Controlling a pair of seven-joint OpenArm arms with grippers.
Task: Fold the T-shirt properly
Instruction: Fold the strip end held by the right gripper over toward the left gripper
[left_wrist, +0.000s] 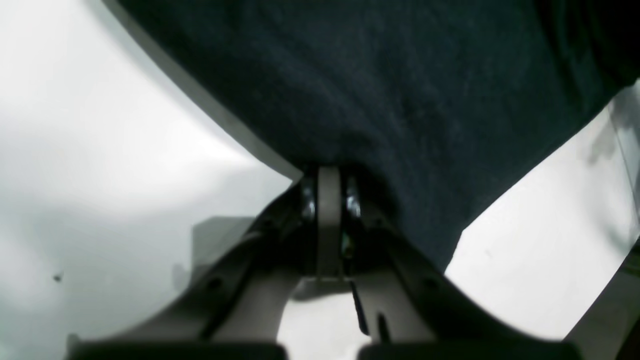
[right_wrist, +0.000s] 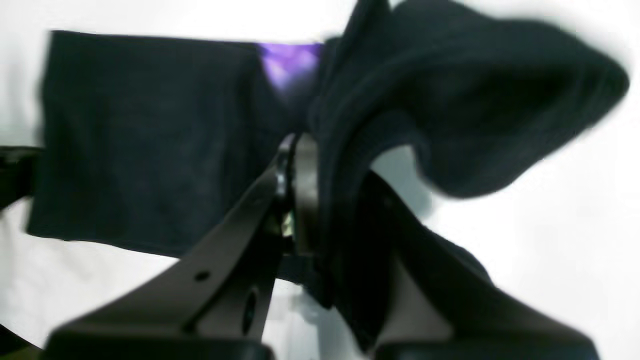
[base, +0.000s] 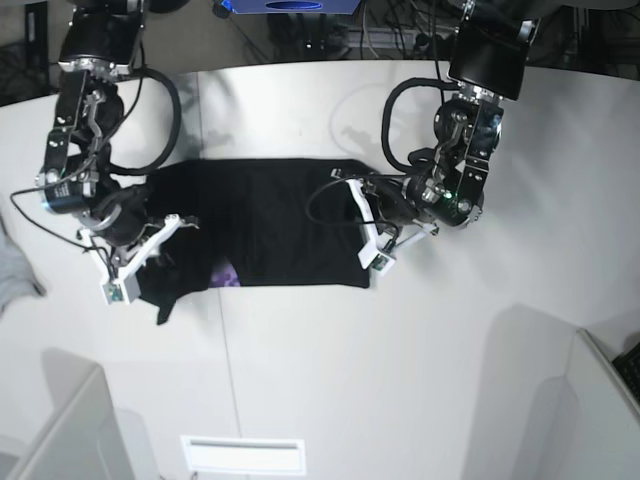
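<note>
- L wrist view: left tool (left_wrist: 328, 192) has its jaws together, pinching the edge of the T-shirt (left_wrist: 400, 100). Black cloth fans out above the pinch; white worktop (left_wrist: 100, 125) shows on both sides. Cloth looks smooth here, no bunching at the grip.
- R wrist view: right tool (right_wrist: 320, 185) is clamped on a thick bunch of the T-shirt (right_wrist: 150, 140), several layers by the look of it. Gathered part (right_wrist: 475, 100) is lifted and curls over to the right, blurred. Rest of the shirt lies flat as a dark rectangle; a purple patch of print (right_wrist: 290, 62) peeks at the fold line.
- Base view: T-shirt (base: 270, 225) lies across mid worktop (base: 400, 380), already a narrow band. Right tool (base: 140, 262) holds one end, raised and crumpled, print (base: 225, 274) showing just beside it. Left tool (base: 372, 235) holds the opposite end, low.
- Judgement: step in hand looks like folding one end over toward the other. To do it well: keep the left end pinned low as anchor, carry the lifted end high enough that it doesn't drag, lay it edge to edge, release only once flat. Risk: the bunched layers drop unevenly.
</note>
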